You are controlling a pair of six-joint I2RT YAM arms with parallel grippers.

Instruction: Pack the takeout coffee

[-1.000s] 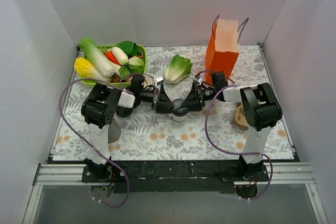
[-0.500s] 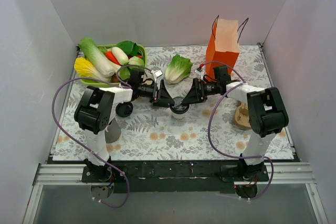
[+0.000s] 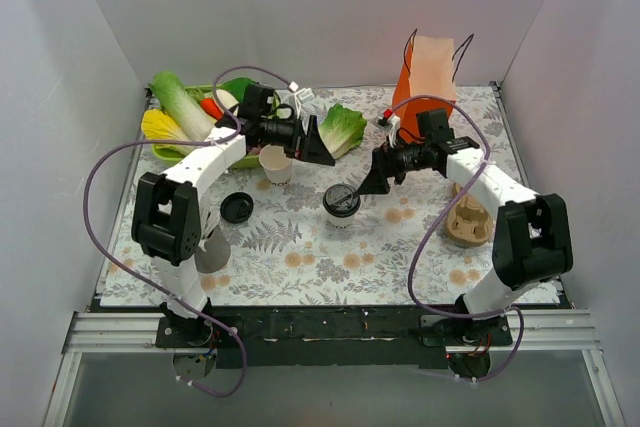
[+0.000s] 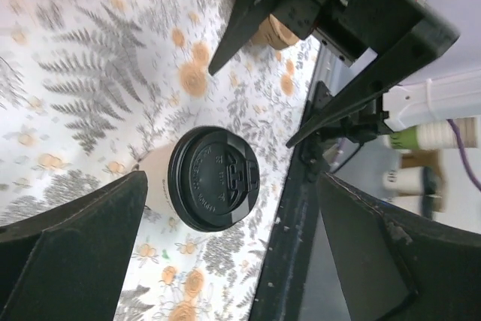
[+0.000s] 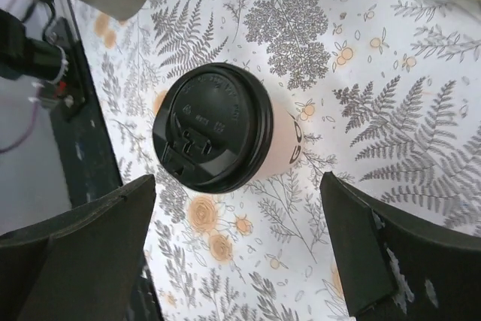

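Black-lidded takeout coffee (image 5: 225, 129) bears illegible embossed lettering.

Your top camera sits high above and behind the arm bases. It looks down and forward over the whole table (image 3: 300, 252), far enough off to take in both arms. Your left wrist camera looks steeply down through the left gripper (image 4: 233, 178), close over the takeout coffee (image 4: 214, 189), with the right gripper (image 4: 250, 108) facing it from the far side. Your right wrist camera looks down through its own spread fingers (image 5: 83, 238), closer still to the same lid. All three views share that cup and the fern-printed cloth around it.
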